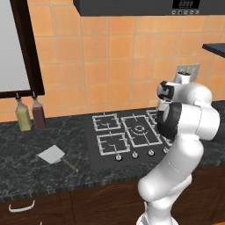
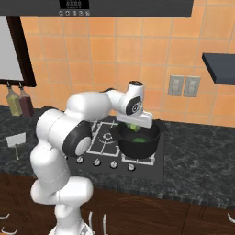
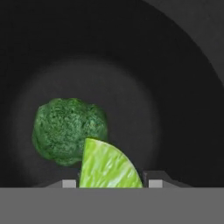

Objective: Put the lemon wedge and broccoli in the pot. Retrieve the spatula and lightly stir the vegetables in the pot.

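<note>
Hand view: broccoli, lemon wedge inside pot.

The white arm with dark joints rises from its base, bends at a dark elbow and reaches forward, its forearm running level to a rounded white wrist. From there the hand turns downward, and the two-finger gripper points straight down beneath the flat white hand block. In the hand view the gripper shows as two small light grey finger tips set apart at the bottom edge, the jaws partly spread with a yellow-green wedge between them; whether they grip it cannot be told.
</note>
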